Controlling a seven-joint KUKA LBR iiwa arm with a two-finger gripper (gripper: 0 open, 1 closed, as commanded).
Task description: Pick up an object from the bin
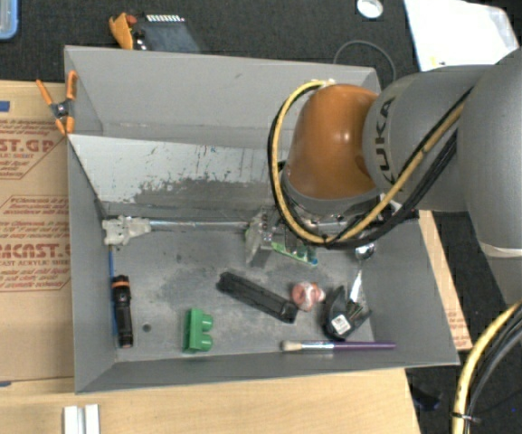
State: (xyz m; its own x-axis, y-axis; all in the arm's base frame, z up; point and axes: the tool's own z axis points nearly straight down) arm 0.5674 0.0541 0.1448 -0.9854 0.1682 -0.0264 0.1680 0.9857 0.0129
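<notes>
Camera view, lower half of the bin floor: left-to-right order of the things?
Black marker with orange band → green block → black bar → pink round thing → black-and-white clip. The purple-handled brush spans beneath the last two, so it is left out.

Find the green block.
In the camera view, the green block lies lower left on the bin floor, between the black marker and the black bar.
</notes>
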